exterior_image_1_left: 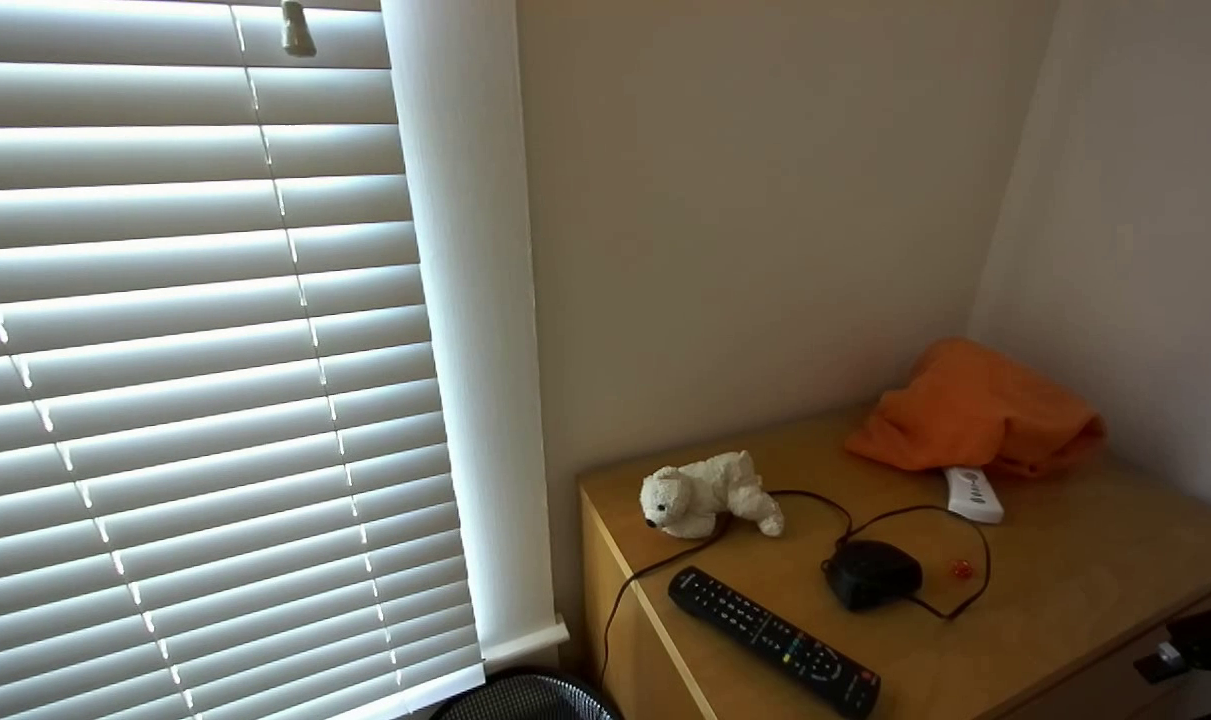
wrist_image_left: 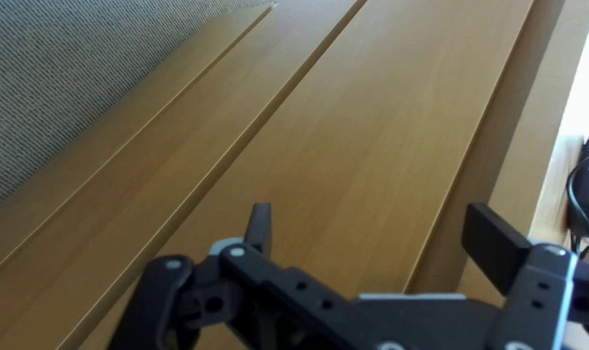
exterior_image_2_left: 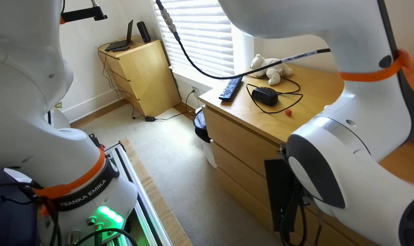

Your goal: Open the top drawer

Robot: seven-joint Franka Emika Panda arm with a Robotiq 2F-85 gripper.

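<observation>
The gripper (wrist_image_left: 373,231) sits right at the wrist lens, jaws spread wide, nothing between them. One finger (wrist_image_left: 259,223) shows against the face of the drawer (wrist_image_left: 386,131); the other overlaps the gap (wrist_image_left: 503,112) and the edge of the dresser (exterior_image_1_left: 1075,575); contact can't be told. The drawer is the uppermost in the dresser, just below its top; looks closed, no handle seen. Judgement: flat stiff board, not fragile, medium weight at a guess, load unknown. Face looks smooth, so pressing flat would likely slip. Better hold: the front's top edge, via the gap under the dresser's top, near mid-width, then straight out from the dresser; an off-centre pull may rack it. Hidden: the drawer's inside, the depth of the gap, the strip behind the gripper. Far end of the face is cut off in the wrist view. In an exterior view the arm (exterior_image_2_left: 374,109) blocks much of the dresser's front; no finger shows there.
</observation>
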